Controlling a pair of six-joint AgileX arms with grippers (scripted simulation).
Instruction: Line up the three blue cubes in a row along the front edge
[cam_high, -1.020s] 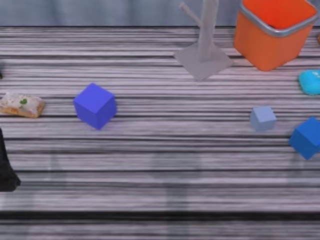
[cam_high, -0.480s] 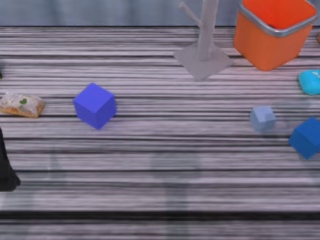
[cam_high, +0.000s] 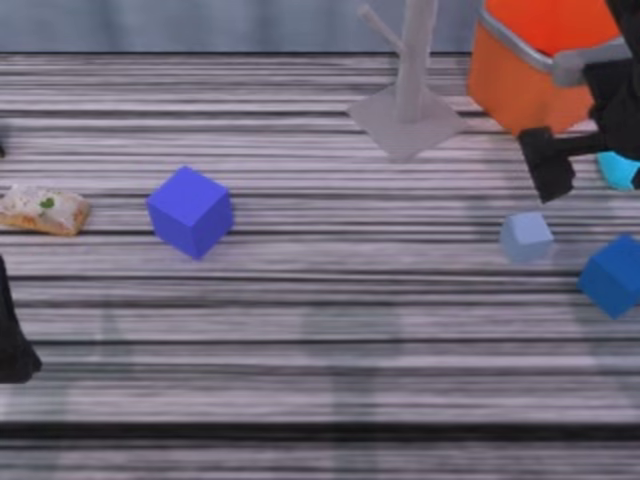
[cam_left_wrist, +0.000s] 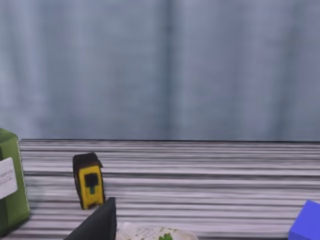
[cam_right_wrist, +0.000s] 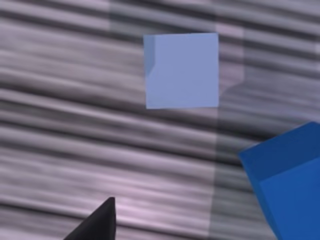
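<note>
a: since a second ago the right claw (cam_high: 575, 150) has come into the top view at the right, above the orange bucket (cam_high: 510, 85) and the cyan object (cam_high: 618, 170). nothing else has shifted.

b: where do the cubes lie?

a: the small pale cube (cam_high: 526, 237) sits just in front of that claw, toward the front edge (cam_high: 320, 432). the medium royal-blue cube (cam_high: 612, 276) is near it, further right and a little nearer the front. the large indigo cube (cam_high: 190, 211) is well apart, on the left half of the table (cam_high: 320, 330).

b: is the claw spread?

a: i cannot tell. one dark finger shows in the top view, and only one tip in the right wrist view, with nothing between.

b: what does the next move turn on?

a: the right wrist view looks almost straight down on the pale cube, its faces roughly square to the stripes. i judge the right arm much nearer; it needs to travel a little frontward and descend.

b: and the left claw (cam_high: 15, 350)?

a: parked at the left border, near the bread slice (cam_high: 42, 209).
</note>
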